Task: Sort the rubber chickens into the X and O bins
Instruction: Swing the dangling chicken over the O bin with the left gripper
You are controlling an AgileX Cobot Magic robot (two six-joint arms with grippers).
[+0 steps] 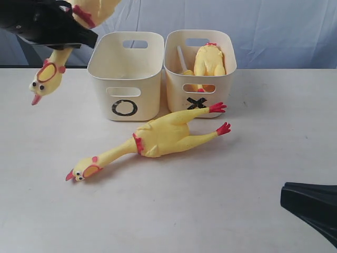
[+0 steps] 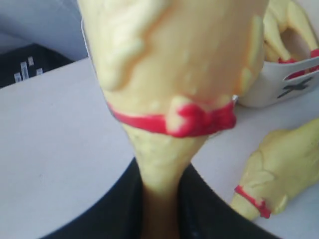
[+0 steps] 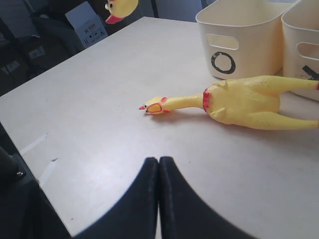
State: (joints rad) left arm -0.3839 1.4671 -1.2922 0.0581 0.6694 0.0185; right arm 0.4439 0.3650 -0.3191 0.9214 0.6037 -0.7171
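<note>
While I am watching the feeds, the left gripper (image 1: 79, 36) is pinching a hanging chicken (image 1: 48, 75) by the neck, up high and to the left of the O bin (image 1: 100, 66). Its head is dangling below the jaws, beak down, clear of the table (image 1: 247, 174). On the left wrist view the neck is passing between the black fingers (image 2: 112, 209), with the red ring just short of them on the body side.

The right gripper (image 1: 287, 192) is held up high at the near right, well apart from everything, its jaws pressing together on nothing.

A second chicken (image 1: 163, 136) is lying on the table just in front of both bins, its head pointing near-left and its red feet reaching toward the X bin (image 1: 174, 79). A third chicken (image 1: 209, 60) is resting inside the X bin; I cannot tell which way up. The bins are standing side by side, with the O bin on the left.
</note>
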